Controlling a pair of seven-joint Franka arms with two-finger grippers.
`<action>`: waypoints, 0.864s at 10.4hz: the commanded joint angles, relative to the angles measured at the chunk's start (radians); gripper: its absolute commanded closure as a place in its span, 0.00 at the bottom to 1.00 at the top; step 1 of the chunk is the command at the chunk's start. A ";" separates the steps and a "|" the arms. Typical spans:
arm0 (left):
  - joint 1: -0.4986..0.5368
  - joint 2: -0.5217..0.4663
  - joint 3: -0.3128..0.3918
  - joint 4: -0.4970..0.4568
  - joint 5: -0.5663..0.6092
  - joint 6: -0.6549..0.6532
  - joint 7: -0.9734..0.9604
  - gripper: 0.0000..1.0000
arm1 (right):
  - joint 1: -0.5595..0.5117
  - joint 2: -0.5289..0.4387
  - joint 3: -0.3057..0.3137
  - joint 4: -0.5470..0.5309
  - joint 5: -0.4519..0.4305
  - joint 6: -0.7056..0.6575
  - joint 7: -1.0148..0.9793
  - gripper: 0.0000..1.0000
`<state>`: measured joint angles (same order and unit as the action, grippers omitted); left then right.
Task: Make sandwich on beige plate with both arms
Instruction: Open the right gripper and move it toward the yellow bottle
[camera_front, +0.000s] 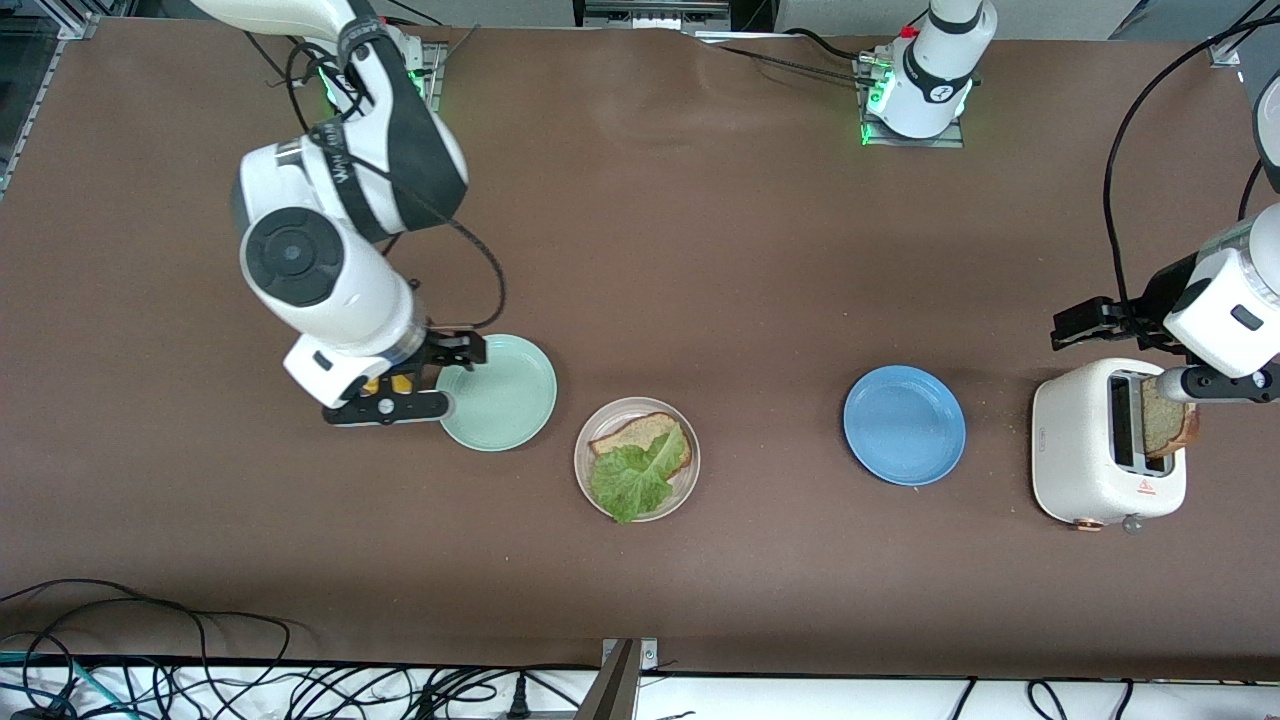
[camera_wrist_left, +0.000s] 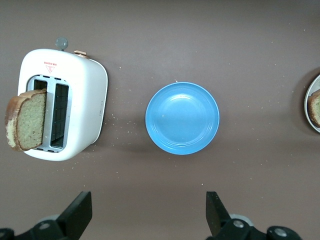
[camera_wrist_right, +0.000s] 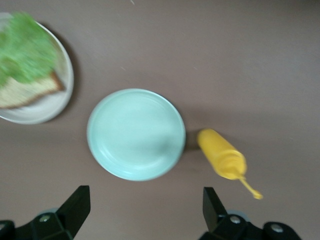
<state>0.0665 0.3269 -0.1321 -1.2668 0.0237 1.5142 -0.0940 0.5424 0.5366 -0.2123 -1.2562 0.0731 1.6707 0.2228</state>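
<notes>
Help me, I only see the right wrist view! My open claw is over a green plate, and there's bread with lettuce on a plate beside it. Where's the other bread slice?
Observer: A second bread slice stands up out of a white toaster at the left arm's end of the table.
Operator: Is anything grabbing it?
Observer: No. The left claw hangs open above the table by the toaster, holding nothing.
Operator: Is there another plate I can't see?
Observer: Yes, an empty blue plate sits between the toaster and the beige plate.
</notes>
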 joint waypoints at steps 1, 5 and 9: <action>-0.005 -0.008 0.000 -0.009 0.033 -0.002 0.014 0.00 | -0.028 -0.102 -0.013 -0.176 0.001 0.021 -0.110 0.00; -0.005 -0.008 0.000 -0.009 0.033 -0.002 0.014 0.00 | -0.152 -0.256 -0.021 -0.438 0.043 0.139 -0.434 0.00; -0.007 -0.008 0.000 -0.011 0.033 -0.002 0.014 0.00 | -0.274 -0.303 -0.042 -0.564 0.108 0.187 -0.806 0.00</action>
<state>0.0653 0.3273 -0.1321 -1.2682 0.0237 1.5142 -0.0940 0.2975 0.2735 -0.2508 -1.7470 0.1357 1.8203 -0.4577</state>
